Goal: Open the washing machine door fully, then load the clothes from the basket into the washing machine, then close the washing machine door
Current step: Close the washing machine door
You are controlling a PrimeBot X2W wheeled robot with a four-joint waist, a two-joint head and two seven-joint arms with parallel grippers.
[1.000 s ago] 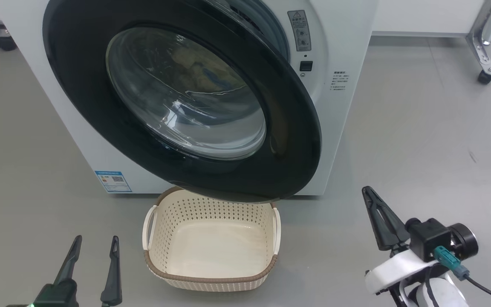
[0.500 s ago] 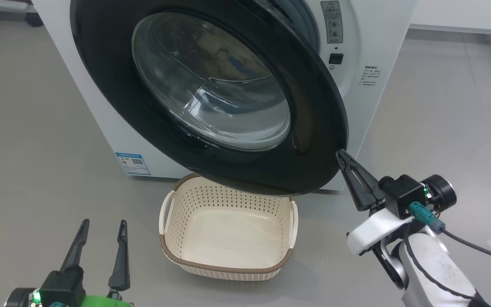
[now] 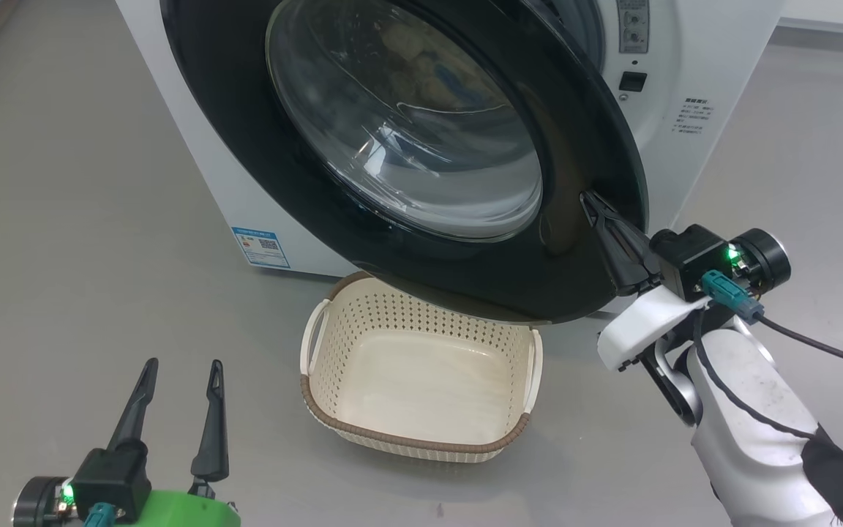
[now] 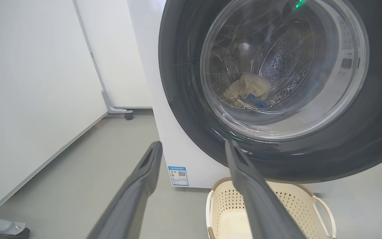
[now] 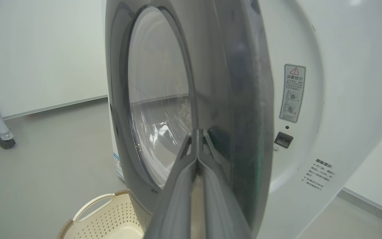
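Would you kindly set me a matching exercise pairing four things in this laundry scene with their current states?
Things:
1 basket
2 clothes
3 left gripper
4 right gripper

States:
A shut, tips at the washing machine door
B empty, on the floor
C open, holding nothing
D inside the washing machine

Pairs: 1-B; 2-D; 3-C; 4-A

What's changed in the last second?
The right gripper, shut, moved roughly level to the door; its tips are now at the black ring of the washing machine door, near the free edge. The head camera shifted too, so any door swing is unclear. Unchanged: left gripper open and low, basket empty, clothes inside the drum.
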